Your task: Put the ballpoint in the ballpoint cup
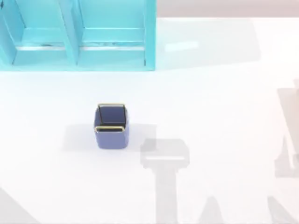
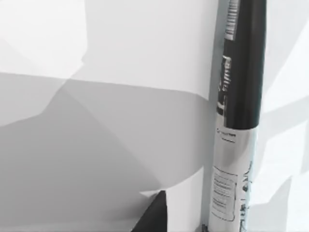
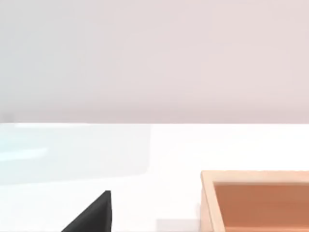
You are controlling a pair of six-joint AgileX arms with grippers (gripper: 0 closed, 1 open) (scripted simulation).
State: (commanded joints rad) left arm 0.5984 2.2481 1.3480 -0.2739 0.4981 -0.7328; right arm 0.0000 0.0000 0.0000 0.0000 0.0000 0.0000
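Observation:
The ballpoint cup (image 1: 111,126) is a small square blue-violet cup with a thin gold rim, standing upright left of the table's middle with its dark inside facing up. In the left wrist view a long stick, black along most of its length and silver with print at the near end, which I take for the ballpoint (image 2: 241,72), runs close past the camera over the white table. A dark corner of my left gripper (image 2: 154,217) sits beside it. A dark corner of my right gripper (image 3: 91,215) hangs above the table.
A big cyan shelf unit (image 1: 77,35) fills the back left of the table. Grey shadows of the arms lie on the white table right of the cup and along the right edge. A shallow orange-brown box (image 3: 256,203) appears in the right wrist view.

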